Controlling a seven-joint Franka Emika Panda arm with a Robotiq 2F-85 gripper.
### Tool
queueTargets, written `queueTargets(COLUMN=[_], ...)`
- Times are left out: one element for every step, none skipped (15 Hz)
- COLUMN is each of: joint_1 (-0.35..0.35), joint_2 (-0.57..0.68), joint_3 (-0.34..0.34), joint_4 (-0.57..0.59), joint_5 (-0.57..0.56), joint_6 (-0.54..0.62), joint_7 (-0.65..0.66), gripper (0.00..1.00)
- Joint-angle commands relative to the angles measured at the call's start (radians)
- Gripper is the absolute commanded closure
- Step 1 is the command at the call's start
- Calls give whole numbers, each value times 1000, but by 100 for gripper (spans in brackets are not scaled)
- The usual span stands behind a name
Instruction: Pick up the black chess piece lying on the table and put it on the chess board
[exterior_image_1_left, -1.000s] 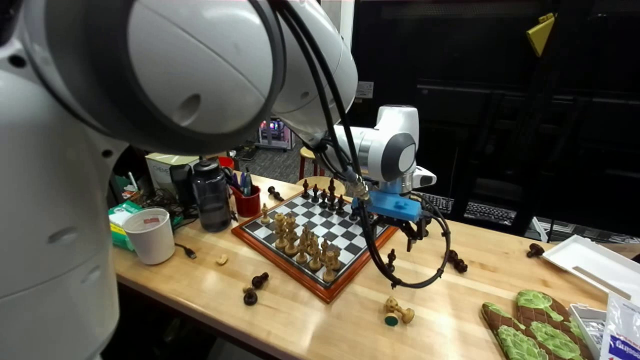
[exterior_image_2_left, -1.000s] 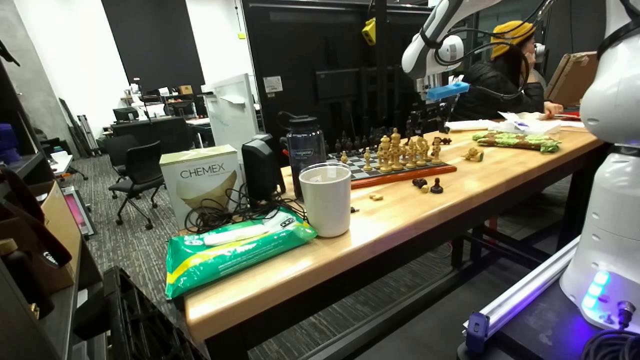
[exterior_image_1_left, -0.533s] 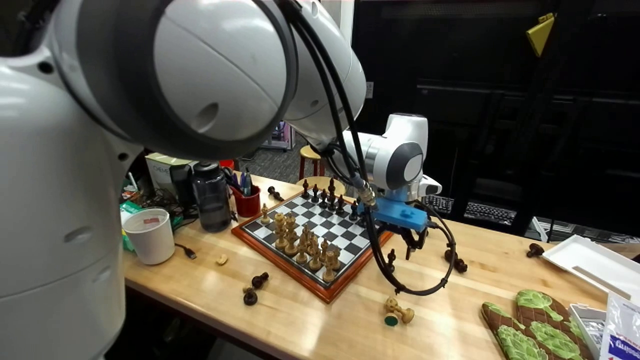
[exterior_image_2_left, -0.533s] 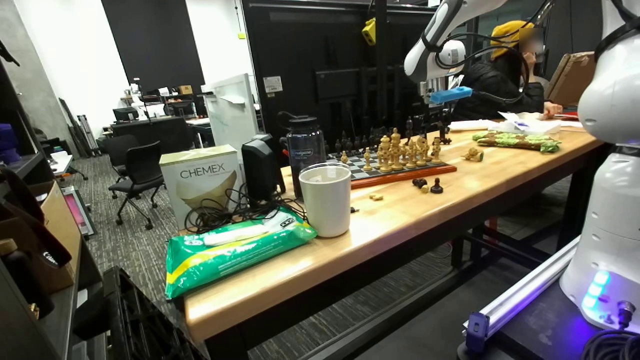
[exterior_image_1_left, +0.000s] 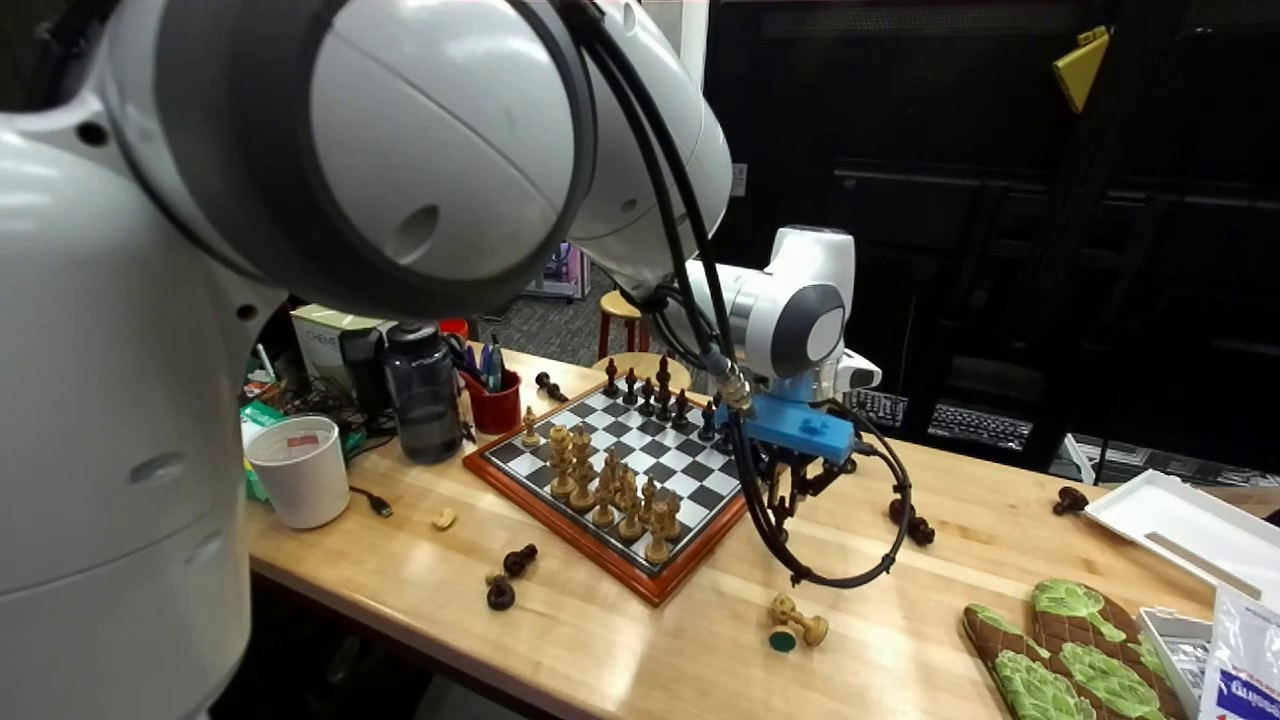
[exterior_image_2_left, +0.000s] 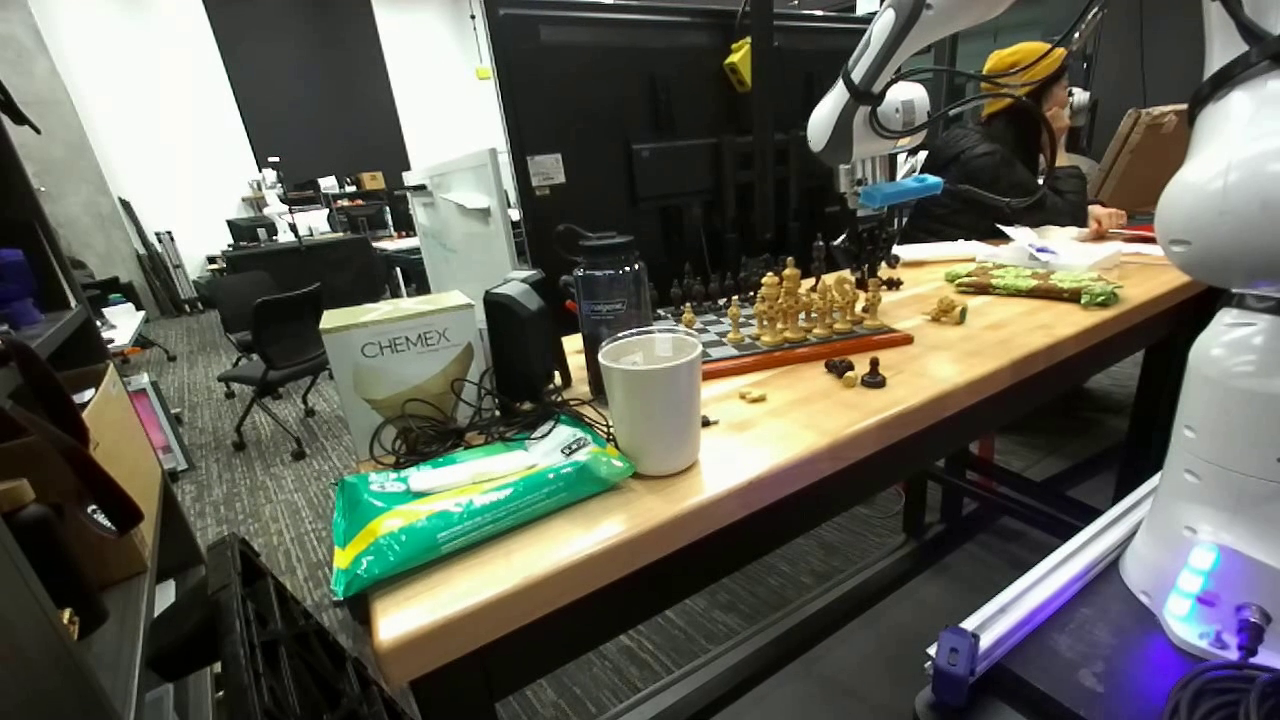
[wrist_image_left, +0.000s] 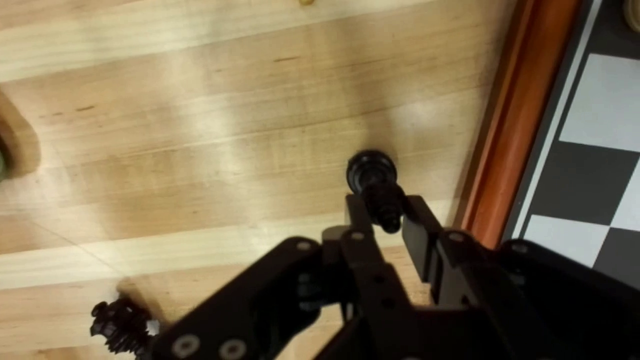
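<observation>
- Wrist view: claw (wrist_image_left: 385, 205) clenched on the upper part of the black piece (wrist_image_left: 375, 180), jaws to either side of it.
- Black piece: upright or close to it, base toward the surface (wrist_image_left: 200, 125) below the claw. Cannot tell whether base and surface touch.
- Board (wrist_image_left: 505, 150): just beside the claw, on its right in the wrist view. Black piece is off the board, near its red-brown edge.
- Claw, in an exterior view: hangs under a blue mount (exterior_image_1_left: 795, 428), part-hidden by a black cable (exterior_image_1_left: 748, 480).
- Dark pieces (exterior_image_1_left: 663, 390): standing on the board, left of the claw and farther from the camera, in an exterior view.
- Pale pieces (exterior_image_1_left: 603, 512): standing on the board, left of the claw, same picture.
- Pale pair (exterior_image_1_left: 814, 630): lying on the surface near the claw, camera side.
- Dark pair (exterior_image_1_left: 922, 532): toppled on the surface, right of the claw.
- Mitt (exterior_image_1_left: 1060, 640): right of the claw in both exterior views, apart from it.
- Bottle (exterior_image_1_left: 422, 400) and cup (exterior_image_1_left: 300, 480): left of the claw in both exterior views, well apart.
- Green pack (exterior_image_2_left: 480, 520): beside the cup, well apart from the claw.
</observation>
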Motion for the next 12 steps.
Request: queueTargets(joint_1=[-4,-2,0,2,6,8,11,16,19,23,27,31], joint_2=[-6,-6,-7,-7,-6,-6,-6,-5,-2,3,10,18], joint_3=[13,14,15,17,18,20,22,25,30,35,41,47], joint_4=[18,24,29,35,44,51,61,74,89,105,125,145], joint_5=[9,5,1,-3,-12,-17,-21,-28,-28,-28,-24,-23], joint_6=[-33,-39,-41,-43,-46,-49,-51,-52,-54,-54,-56,-59], joint_7=[-14,-12,-10,-7,-3,-2,-4,-3,-9,-12,-19,-24], gripper=[94,94,94,94,94,94,94,94,94,94,94,94])
